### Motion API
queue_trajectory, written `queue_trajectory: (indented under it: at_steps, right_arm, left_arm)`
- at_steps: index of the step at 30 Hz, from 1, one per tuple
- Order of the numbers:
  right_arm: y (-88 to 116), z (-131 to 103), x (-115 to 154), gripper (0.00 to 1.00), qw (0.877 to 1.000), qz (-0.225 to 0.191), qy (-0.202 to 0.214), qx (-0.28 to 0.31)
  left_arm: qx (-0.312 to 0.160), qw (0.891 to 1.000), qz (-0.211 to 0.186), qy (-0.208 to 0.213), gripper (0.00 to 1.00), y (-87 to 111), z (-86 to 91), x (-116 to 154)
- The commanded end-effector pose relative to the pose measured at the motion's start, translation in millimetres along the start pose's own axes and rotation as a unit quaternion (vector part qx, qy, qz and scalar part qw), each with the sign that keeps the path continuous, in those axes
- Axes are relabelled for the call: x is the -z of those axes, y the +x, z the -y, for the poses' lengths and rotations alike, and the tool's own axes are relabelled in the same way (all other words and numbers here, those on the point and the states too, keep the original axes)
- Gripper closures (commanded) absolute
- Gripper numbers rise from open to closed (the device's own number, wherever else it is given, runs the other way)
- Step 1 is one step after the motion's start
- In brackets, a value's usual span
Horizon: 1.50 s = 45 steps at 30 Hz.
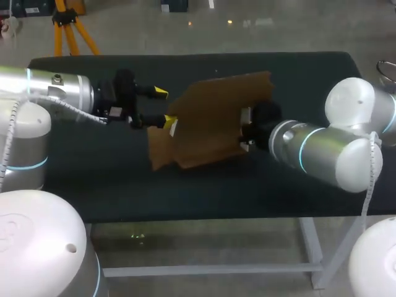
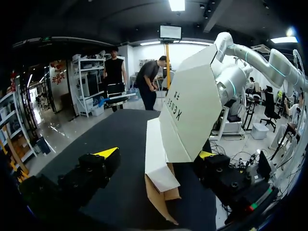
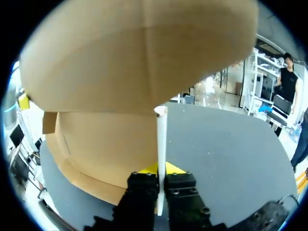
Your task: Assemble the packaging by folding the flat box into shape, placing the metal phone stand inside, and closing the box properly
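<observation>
**Operator:** Where is the box?

**Spotter:** In the head view the box [image 1: 213, 117] sits mid-frame over the table [image 1: 309, 74], only partly opened. Your right gripper [image 3: 161, 169] is pinched tight on one thin panel at its right edge.

**Operator:** And my left?

**Spotter:** Your left gripper [image 1: 164, 106] is at the box's left edge with its fingers spread wide. The cardboard stands between them, close to one finger, and is not clamped.

**Operator:** What could go wrong?

**Spotter:** I'd say that single-panel pinch is your weak point. If you push too hard from the left, the board may pivot or slip out of the right grip. If you close the left fingers off a crease, you could crush a flap. I can't see the phone stand anywhere.
</observation>
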State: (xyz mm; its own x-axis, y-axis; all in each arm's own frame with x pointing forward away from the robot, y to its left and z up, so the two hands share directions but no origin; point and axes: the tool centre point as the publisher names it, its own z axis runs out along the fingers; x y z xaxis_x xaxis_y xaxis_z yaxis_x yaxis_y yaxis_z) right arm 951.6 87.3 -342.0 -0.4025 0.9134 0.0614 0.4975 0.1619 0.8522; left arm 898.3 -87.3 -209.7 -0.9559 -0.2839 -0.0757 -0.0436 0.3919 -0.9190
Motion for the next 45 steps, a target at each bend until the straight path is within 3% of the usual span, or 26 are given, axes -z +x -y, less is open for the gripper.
queue_trajectory:
  at_steps: [1,9,13,27,28,31,36,45]
  right_arm:
    - [-5,-7,3,1.0,0.999,-0.047,0.013,-0.005]
    - [-6,-6,10,1.0,0.995,-0.092,0.03,-0.024]
    - [-3,-3,13,1.0,0.989,-0.139,0.033,-0.041]
    - [-3,-3,13,1.0,0.989,-0.139,0.033,-0.041]
    - [-3,-3,13,1.0,0.989,-0.139,0.033,-0.041]
    - [-7,-3,4,1.0,0.98,-0.189,0.05,-0.043]
    - [-22,-6,5,1.0,0.97,-0.227,0.079,-0.042]
    - [-30,-12,7,1.0,0.947,-0.307,0.093,-0.03]
  left_arm:
    - [-0.003,1.0,-0.016,-0.01,0.0,0.9,4.4,11]
    - [-0.015,0.999,-0.032,-0.033,0.0,5.3,2.5,30]
    - [-0.002,0.997,-0.048,-0.058,0.0,3.8,-1.2,39]
    - [-0.002,0.997,-0.048,-0.058,0.0,3.8,-1.2,39]
    - [-0.014,0.996,-0.046,-0.073,0.0,-0.5,-1.0,40]
    - [-0.035,0.994,-0.052,-0.091,0.0,-10.9,-0.3,43]
    - [-0.064,0.99,-0.052,-0.113,0.0,-13.4,0.2,54]
    - [-0.104,0.982,-0.05,-0.15,0.0,-17.3,0.9,63]
